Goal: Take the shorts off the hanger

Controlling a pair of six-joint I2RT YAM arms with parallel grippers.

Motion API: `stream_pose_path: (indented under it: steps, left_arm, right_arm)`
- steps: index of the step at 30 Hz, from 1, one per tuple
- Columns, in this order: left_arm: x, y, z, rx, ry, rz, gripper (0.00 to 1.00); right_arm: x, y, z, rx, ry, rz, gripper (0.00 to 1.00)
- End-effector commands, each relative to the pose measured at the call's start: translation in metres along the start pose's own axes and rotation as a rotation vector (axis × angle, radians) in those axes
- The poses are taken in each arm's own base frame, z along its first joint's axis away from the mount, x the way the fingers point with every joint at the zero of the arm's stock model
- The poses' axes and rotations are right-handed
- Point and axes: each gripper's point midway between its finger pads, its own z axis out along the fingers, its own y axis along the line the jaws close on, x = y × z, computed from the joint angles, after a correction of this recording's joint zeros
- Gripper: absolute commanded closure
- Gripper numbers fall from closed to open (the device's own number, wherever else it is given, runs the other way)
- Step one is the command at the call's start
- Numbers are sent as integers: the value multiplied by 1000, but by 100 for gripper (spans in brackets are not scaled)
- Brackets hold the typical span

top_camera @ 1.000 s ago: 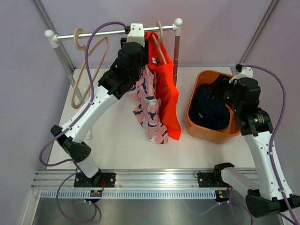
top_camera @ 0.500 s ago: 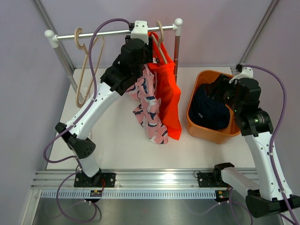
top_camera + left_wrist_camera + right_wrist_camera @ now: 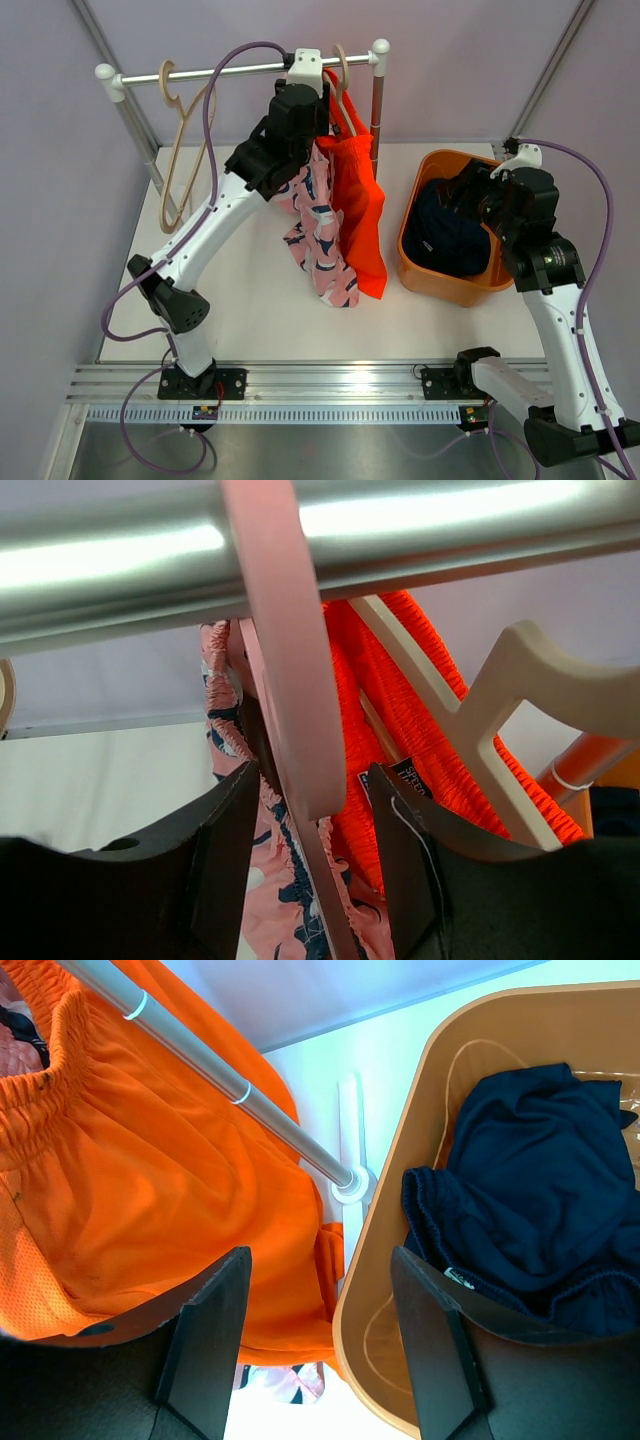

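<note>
Pink shorts (image 3: 320, 240) hang vertically; left tool (image 3: 312, 780) parted astride hanger (image 3: 280, 630), right tool (image 3: 320, 1260) parted, empty.

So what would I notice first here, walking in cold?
The bright orange shorts and the pink patterned shorts catch the eye first, hanging from the metal rail at the back of the table. The left end effector is right up under that rail, its jaws open either side of a hanger's hook. On the right, an orange tub holds dark navy shorts.
</note>
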Motion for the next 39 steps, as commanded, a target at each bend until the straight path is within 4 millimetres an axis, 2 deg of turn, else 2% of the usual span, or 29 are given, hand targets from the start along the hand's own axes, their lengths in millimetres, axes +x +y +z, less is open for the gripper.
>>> stream_pose_path:
  steps: [1,7,10,14,15,17,22,23,25,26,27,28,30,33,39]
  left_arm:
    - [-14,7,4,-45,-61,-37,50]
    - [-10,13,4,-75,-88,-38,53]
    - [-11,16,4,-85,-90,-26,59]
    - [-11,18,3,-91,-85,3,82]
    - [-12,19,1,-89,-86,6,92]
    - [-18,22,-4,-85,-94,20,99]
    - [-44,37,-27,-75,-129,67,100]
    - [-59,41,-37,-71,-152,60,100]
    - [-66,46,-47,-58,-142,92,100]
    - [-79,49,-55,-49,-162,84,100]
    - [-83,48,-60,-28,-162,96,100]
    - [-80,50,-63,-19,-138,114,100]
    - [-90,53,-75,-1,-146,112,100]
    - [-88,58,-88,26,-114,123,100]
    - [-72,67,-111,63,-37,142,100]
  right_arm:
    - [-10,5,-8,-16,-39,-19,33]
    - [-8,4,-8,-14,-38,-25,33]
    - [-7,3,-8,-13,-36,-25,33]
    - [-7,4,-8,-16,-40,-22,33]
    - [-7,4,-8,-17,-41,-22,33]
    - [-7,4,-8,-17,-41,-22,33]
    - [-9,5,-9,-20,-47,-20,34]
    - [-9,4,-9,-19,-49,-20,34]
    - [-11,6,-10,-22,-52,-21,34]
    - [-12,6,-11,-25,-58,-21,34]
    - [-13,7,-12,-26,-61,-21,34]
    - [-14,7,-12,-27,-62,-22,34]
    - [-16,8,-12,-29,-69,-19,34]
    - [-18,10,-11,-34,-70,-21,34]
    - [-18,22,-13,-95,-43,-37,35]
